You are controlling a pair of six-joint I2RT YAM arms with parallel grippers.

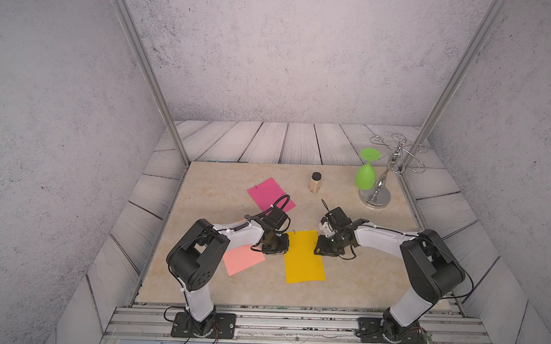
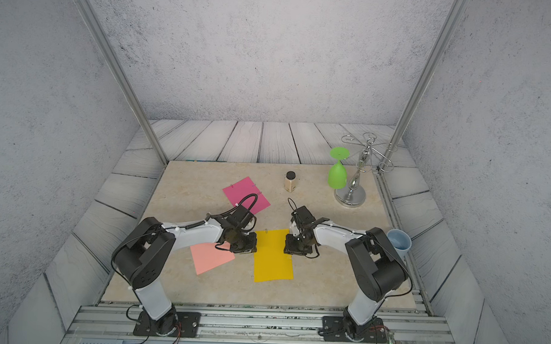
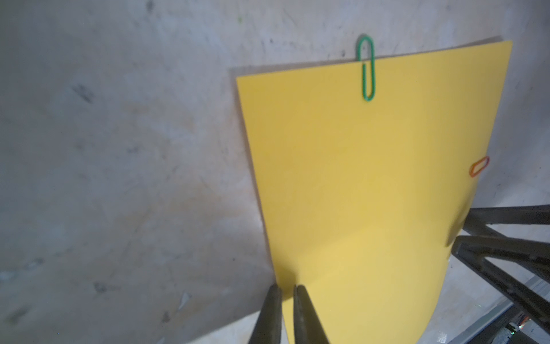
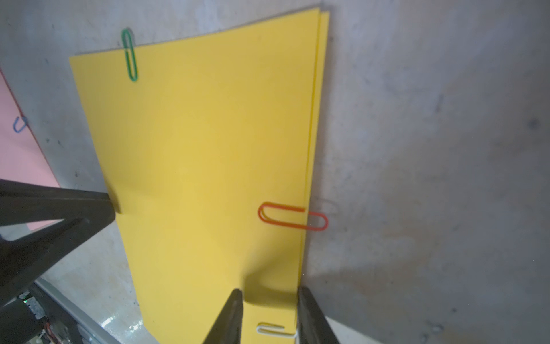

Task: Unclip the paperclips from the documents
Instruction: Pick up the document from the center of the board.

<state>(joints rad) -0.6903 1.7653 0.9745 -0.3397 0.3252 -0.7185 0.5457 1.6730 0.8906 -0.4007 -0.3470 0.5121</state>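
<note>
Left gripper (image 3: pixel 284 290), jaws narrow, pins yellow document (image 4: pixel 208 166); right gripper (image 4: pixel 269 293), jaws half-open, should straddle white paperclip (image 4: pixel 275 330) squarely.

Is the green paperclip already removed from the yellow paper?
No, the green paperclip is clipped over an edge of the yellow paper.

We saw a lab test cell: aluminium frame posts (image 1: pixel 148 77), grey backdrop walls (image 1: pixel 287 53), and two arms bolted to a rail (image 1: pixel 294 321).
</note>
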